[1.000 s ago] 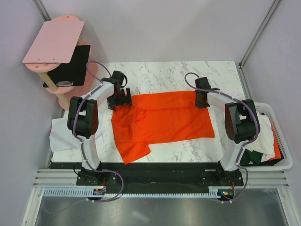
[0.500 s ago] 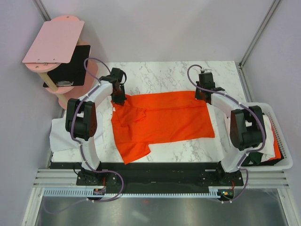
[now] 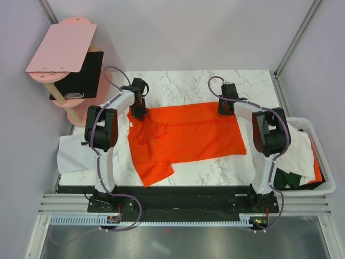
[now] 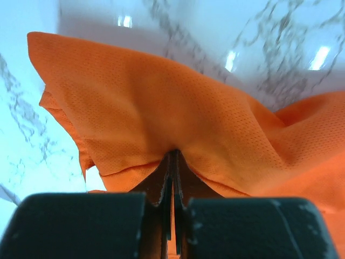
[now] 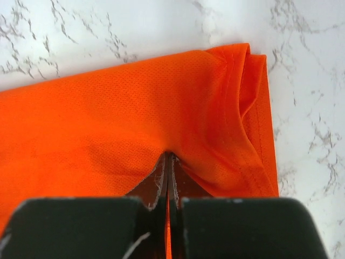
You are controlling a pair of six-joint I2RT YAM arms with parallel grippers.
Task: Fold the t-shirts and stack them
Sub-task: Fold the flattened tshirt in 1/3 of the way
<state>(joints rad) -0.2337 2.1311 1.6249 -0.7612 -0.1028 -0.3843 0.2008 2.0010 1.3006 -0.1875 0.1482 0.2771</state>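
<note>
A bright orange-red t-shirt (image 3: 183, 137) lies spread on the marble table (image 3: 188, 83). My left gripper (image 3: 139, 111) is shut on the shirt's far left corner; in the left wrist view the orange fabric (image 4: 161, 108) bunches up from between the closed jaws (image 4: 172, 162). My right gripper (image 3: 226, 108) is shut on the far right corner, and the orange cloth (image 5: 135, 108) puckers at its tips (image 5: 168, 159), with a hemmed edge (image 5: 259, 124) to the right. A white t-shirt (image 3: 73, 154) lies at the table's left edge. More t-shirts, white (image 3: 304, 154) and dark green (image 3: 291, 179), sit in the basket.
A white basket (image 3: 323, 186) stands at the right edge of the table. A pink stand (image 3: 62, 48) with a flat black panel (image 3: 81, 75) rises at the back left. Bare marble shows beyond the shirt and along the near edge (image 3: 215, 172).
The left gripper closed on the shirt's far left corner. Both arms shifted slightly toward the back, the corners pinched and the fabric drawn a little.
</note>
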